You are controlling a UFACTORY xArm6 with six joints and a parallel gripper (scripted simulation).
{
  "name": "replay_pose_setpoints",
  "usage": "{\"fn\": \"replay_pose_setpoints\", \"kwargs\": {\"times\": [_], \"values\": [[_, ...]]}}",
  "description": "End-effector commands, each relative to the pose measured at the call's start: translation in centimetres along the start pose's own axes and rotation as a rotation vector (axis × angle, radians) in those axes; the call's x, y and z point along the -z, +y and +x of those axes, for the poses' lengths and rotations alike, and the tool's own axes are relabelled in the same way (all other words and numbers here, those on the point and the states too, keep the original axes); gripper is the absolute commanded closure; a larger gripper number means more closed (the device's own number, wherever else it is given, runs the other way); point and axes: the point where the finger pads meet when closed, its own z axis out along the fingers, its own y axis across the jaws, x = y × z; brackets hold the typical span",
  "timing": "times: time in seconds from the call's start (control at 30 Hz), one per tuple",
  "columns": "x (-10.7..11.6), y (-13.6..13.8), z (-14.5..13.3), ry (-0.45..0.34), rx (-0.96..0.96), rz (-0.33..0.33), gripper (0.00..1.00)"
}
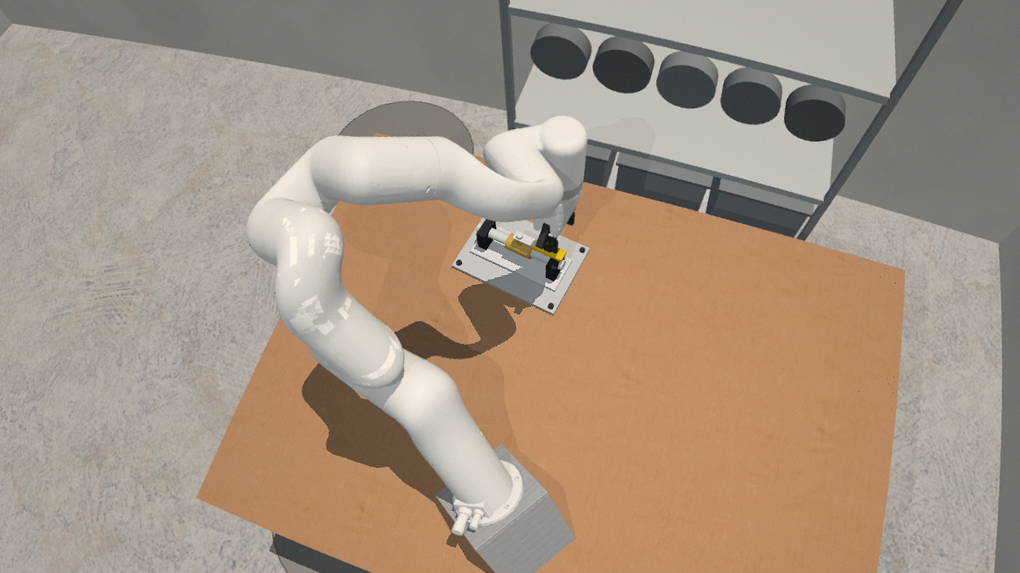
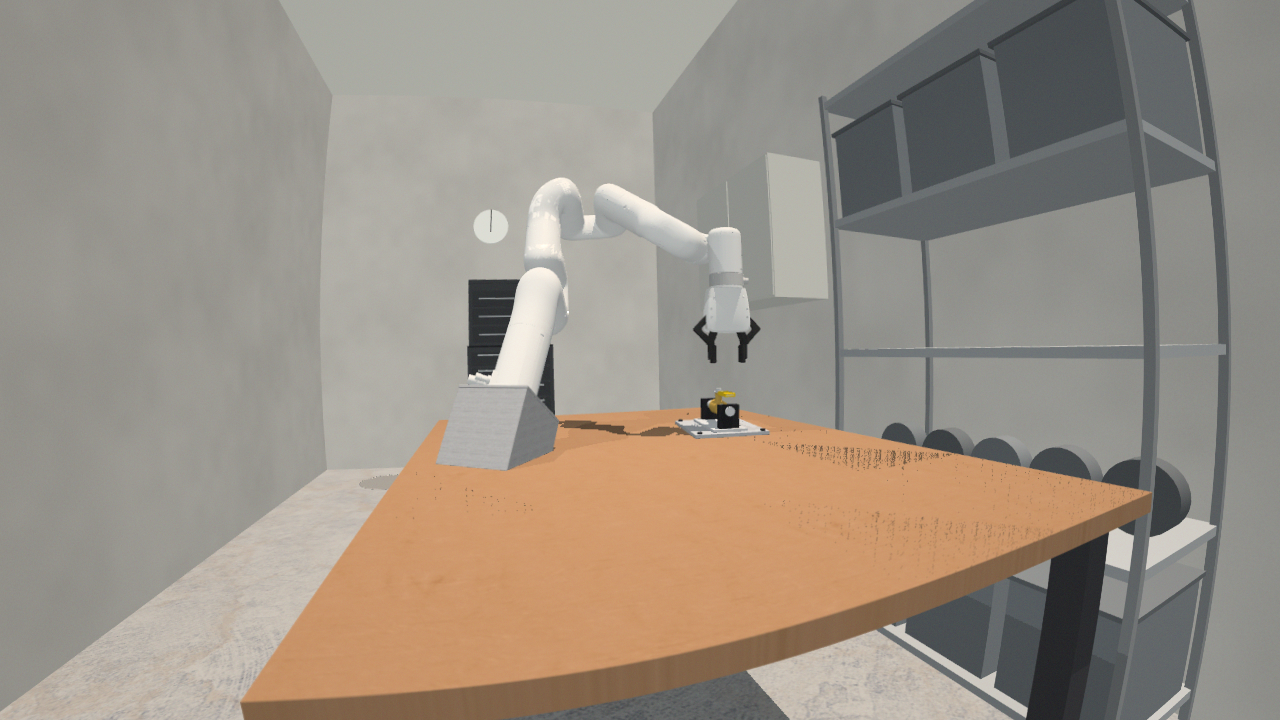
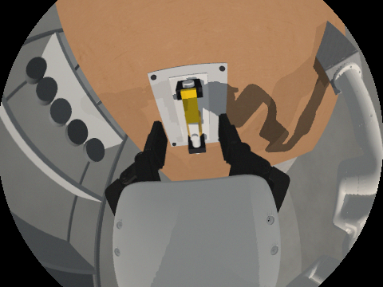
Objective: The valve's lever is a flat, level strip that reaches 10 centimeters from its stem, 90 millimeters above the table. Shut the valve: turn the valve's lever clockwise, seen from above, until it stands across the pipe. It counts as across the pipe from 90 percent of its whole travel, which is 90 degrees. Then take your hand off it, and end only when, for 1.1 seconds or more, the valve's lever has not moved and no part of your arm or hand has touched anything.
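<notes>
The valve [image 1: 522, 248] sits on a grey base plate [image 1: 521, 266] near the table's far edge, by the shelf. Its yellow lever [image 3: 191, 108] lies along the white pipe [image 3: 194, 139], between two black pipe clamps. The valve also shows small in the exterior view [image 2: 721, 411]. My gripper [image 2: 726, 353] hangs well above the valve, fingers pointing down, open and empty. In the wrist view the two black fingers stand either side of the lever, apart from it.
A metal shelf unit [image 2: 1029, 295] stands just past the table's far edge, with a row of dark discs [image 1: 686, 79] on a lower shelf. My arm's grey base block [image 1: 514, 527] sits near the middle of the table's near edge.
</notes>
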Motion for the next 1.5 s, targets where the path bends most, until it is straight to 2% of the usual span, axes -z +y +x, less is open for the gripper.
{"fn": "replay_pose_setpoints", "kwargs": {"times": [0.0, 0.37, 1.47], "values": [[0.0, -0.1, 0.0, 0.000, 0.001, 0.003, 0.32], [-0.6, -0.1, 0.0, 0.000, 0.001, 0.004, 0.32], [-5.2, -0.1, -0.2, 0.000, 0.001, 0.004, 0.32]]}}
